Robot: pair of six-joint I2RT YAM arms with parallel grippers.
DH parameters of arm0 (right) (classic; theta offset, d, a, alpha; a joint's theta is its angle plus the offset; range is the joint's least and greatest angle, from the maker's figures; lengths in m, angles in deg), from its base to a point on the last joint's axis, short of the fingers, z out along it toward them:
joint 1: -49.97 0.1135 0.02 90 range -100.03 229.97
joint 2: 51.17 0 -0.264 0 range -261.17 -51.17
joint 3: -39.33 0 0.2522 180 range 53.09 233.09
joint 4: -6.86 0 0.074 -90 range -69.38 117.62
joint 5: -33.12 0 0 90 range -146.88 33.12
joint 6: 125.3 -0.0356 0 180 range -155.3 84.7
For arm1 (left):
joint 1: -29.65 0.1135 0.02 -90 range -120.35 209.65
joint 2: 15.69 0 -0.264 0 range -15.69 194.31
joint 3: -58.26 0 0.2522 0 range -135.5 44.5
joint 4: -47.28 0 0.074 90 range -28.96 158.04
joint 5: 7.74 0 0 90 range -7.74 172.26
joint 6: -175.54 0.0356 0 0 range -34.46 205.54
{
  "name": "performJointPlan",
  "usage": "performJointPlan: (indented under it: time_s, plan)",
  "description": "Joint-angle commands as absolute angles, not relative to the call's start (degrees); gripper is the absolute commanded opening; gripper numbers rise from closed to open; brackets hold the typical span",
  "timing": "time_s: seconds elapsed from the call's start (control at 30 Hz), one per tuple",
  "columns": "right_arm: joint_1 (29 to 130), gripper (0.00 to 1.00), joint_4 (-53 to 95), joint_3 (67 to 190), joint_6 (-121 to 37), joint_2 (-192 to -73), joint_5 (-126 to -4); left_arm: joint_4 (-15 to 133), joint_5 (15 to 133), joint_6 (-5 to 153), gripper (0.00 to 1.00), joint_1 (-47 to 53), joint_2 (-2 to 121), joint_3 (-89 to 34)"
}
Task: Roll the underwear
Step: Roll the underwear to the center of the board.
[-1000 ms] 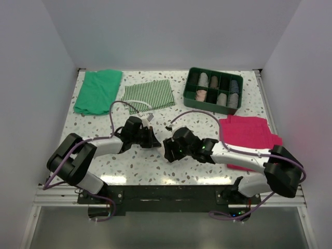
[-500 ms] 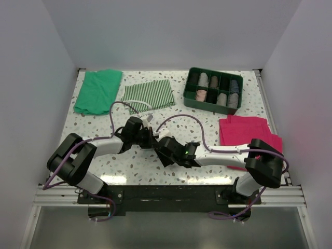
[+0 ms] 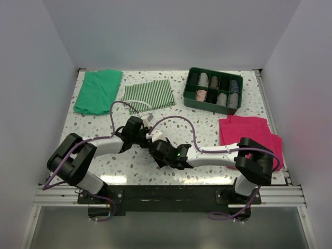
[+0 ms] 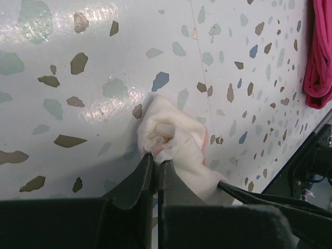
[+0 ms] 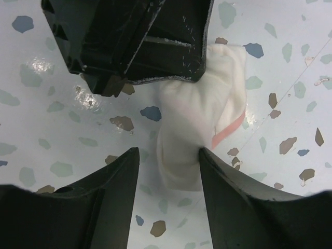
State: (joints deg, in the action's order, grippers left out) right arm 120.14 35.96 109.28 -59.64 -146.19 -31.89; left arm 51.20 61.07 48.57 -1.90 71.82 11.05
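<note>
Left wrist view, left gripper (image 4: 155, 162) pinched tight on the pale pink underwear (image 4: 174, 136), right gripper (image 5: 168, 152) half-open astride it, magenta cloth (image 4: 319, 57) at two o'clock on speckled table (image 4: 104, 52).

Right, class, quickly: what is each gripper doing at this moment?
Left gripper: closed, pinching the underwear.
Right gripper: jaws open, one either side of the underwear.
</note>
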Motion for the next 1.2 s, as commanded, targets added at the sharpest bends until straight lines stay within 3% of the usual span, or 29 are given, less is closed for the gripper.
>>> performJointPlan:
  time_s: [0.0,0.37,0.5,0.53,0.67,0.93,1.17]
  plan:
    - [120.4,0.49,36.3,110.5,-59.6,-147.7,-27.8,52.9,62.5,48.9,0.0,-2.1,71.4,9.2]
    - [120.5,0.45,36.0,108.5,-59.5,-150.9,-27.4,53.0,62.0,49.2,0.0,-2.1,71.7,8.8]
    - [120.5,0.3,36.4,108.4,-60.1,-152.1,-26.7,53.1,61.6,49.5,0.0,-2.1,72.4,8.4]
    - [120.5,0.2,36.5,108.5,-60.3,-152.2,-26.6,53.1,61.6,49.6,0.0,-2.1,72.5,8.5]
    - [120.5,0.08,36.6,107.9,-60.8,-152.1,-26.6,53.5,61.7,49.8,0.0,-1.9,72.2,8.3]
    - [117.7,0.05,31.4,103.6,-64.0,-145.6,-36.4,55.7,63.6,50.6,0.35,-1.1,69.9,7.7]
    - [112.9,0.05,23.9,99.1,-68.8,-142.8,-48.0,57.0,66.3,50.5,0.48,0.0,65.6,8.2]
